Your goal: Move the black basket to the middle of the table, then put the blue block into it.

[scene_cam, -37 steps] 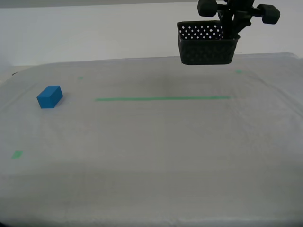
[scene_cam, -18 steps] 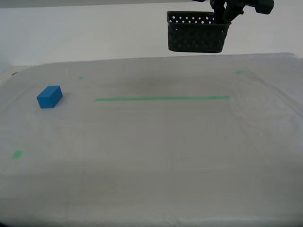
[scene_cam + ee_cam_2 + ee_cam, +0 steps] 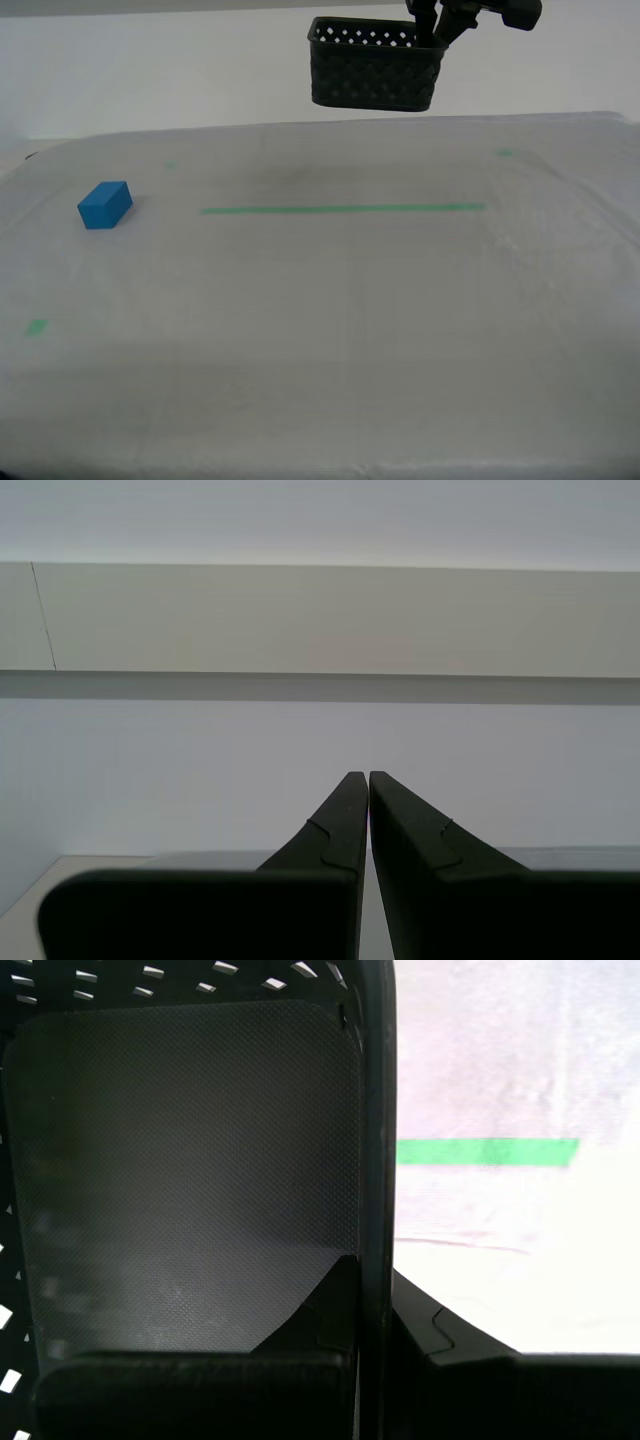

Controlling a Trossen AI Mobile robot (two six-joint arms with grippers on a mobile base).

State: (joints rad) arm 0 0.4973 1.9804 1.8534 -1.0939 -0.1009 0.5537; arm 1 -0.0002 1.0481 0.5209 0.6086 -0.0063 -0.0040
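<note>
black basket point(image 3: 372, 75) level, long axis sideways, airborne

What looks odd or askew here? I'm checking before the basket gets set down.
Nothing stands out. The basket hangs roughly level above the table's far side, my first gripper shut on one wall. It is empty inside. The block sits flat on the cloth, apart from it. My second gripper is shut on nothing.

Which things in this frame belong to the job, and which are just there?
Part of the job:
black basket, held in the air by my first pincer, clamped on its wall
blue block, on the table

Just there:
green tape line
small green marks
my second pincer, shut on nothing
</note>
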